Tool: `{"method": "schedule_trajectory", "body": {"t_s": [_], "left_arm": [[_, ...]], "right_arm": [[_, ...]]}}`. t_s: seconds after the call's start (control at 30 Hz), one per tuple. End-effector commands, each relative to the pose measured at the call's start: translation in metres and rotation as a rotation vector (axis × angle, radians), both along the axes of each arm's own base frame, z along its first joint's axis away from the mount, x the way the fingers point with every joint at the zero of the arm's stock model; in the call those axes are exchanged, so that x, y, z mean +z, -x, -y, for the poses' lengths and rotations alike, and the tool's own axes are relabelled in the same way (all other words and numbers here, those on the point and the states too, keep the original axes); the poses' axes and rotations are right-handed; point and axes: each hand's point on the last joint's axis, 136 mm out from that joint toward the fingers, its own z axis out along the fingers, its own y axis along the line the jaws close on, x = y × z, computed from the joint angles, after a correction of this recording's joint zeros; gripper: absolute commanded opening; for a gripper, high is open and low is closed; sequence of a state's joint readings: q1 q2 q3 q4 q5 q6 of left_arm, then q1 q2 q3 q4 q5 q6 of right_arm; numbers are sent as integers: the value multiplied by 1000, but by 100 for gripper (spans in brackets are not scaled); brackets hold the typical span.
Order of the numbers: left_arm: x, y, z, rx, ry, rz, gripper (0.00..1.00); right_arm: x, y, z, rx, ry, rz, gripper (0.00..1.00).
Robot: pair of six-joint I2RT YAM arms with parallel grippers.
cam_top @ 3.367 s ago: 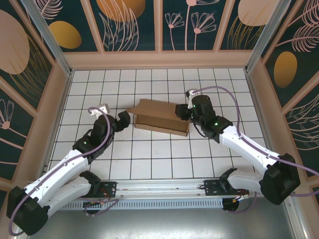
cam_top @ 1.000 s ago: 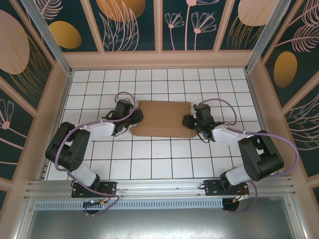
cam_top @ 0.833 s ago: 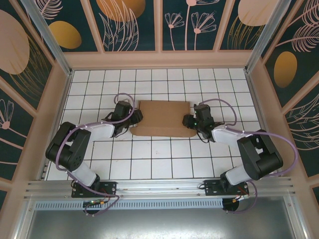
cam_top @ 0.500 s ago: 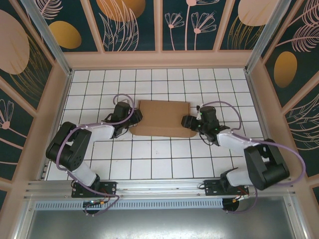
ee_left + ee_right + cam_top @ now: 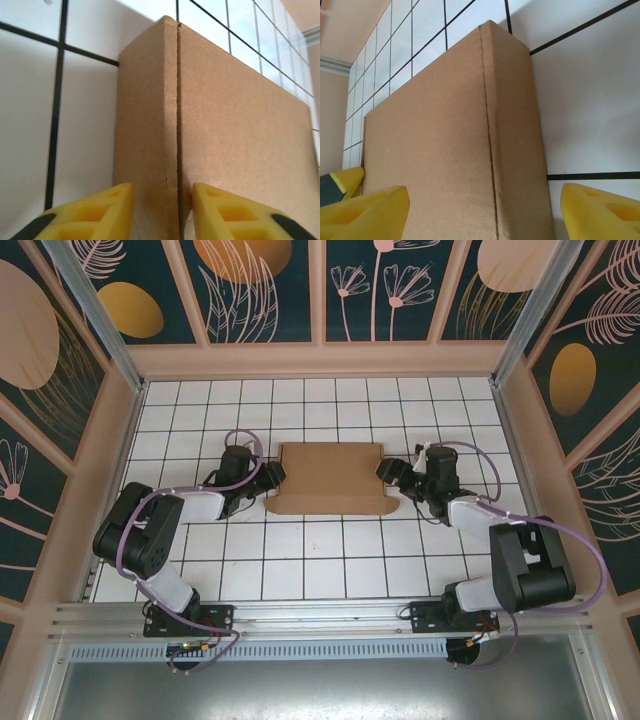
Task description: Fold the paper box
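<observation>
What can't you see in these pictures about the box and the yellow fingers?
Inside the paper box: its own cardboard top covers it in every view.
Whether the left gripper pinches the box: the left wrist view's bottom edge cuts the fingers off.
The right gripper fingertips: cut off by the right wrist view's bottom edge.
The box's underside: it lies flat on the table.

One box [image 5: 328, 478] is lying mid-bench, on the one bench [image 5: 330, 570]. Two arms are standing at its near edge, a left arm [image 5: 150, 530] and a right arm [image 5: 520, 560]. Each is carrying one tool, so there are two: the left tool [image 5: 272, 475] and the right tool [image 5: 385, 472]. Each tool is showing two yellow fingers [image 5: 95, 212], making four. Two purple cables [image 5: 460, 444] are looping, one per arm.
</observation>
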State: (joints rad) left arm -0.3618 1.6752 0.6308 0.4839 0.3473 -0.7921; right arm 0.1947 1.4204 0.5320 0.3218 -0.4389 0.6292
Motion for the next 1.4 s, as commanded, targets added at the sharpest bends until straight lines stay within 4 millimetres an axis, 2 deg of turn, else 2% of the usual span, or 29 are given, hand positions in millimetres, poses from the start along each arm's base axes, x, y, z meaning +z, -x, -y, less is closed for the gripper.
{"method": "schedule_trajectory", "body": {"t_s": [0.0,0.1,0.47,0.53,0.63,0.73,0.8,0.93,1.03,1.1,1.23,1.3,1.37], "left_arm": [[-34,33,6,-87,82,-164,27],[-33,33,3,-89,139,-180,20],[-46,34,-17,-44,197,-244,15],[-53,34,-21,-33,200,-260,14],[-55,34,-21,-32,204,-267,12],[-54,32,-21,-28,195,-265,13],[-49,29,-21,-30,202,-256,14],[-38,24,-20,-44,182,-245,18],[-28,20,-28,-33,100,-220,29],[-4,14,-37,-12,45,-156,39],[48,6,-53,62,-19,-42,42],[66,8,-59,116,-8,-25,46],[77,14,-56,139,58,-38,48]], "right_arm": [[4,-6,-6,22,-71,22,81],[0,-8,-6,31,-93,11,82],[-25,-5,-8,85,-235,-104,86],[-26,-3,-14,118,-267,-119,86],[-15,4,-35,218,-344,-99,86],[-5,11,-50,284,-362,-79,82],[-1,13,-52,289,-363,-69,78],[10,16,-52,274,-392,-59,62],[17,17,-47,236,-398,-45,56],[21,18,-43,204,-392,-35,53],[28,21,-31,104,-374,-4,52],[32,24,-29,58,-374,28,52],[32,29,-29,-9,-368,47,52]]}}
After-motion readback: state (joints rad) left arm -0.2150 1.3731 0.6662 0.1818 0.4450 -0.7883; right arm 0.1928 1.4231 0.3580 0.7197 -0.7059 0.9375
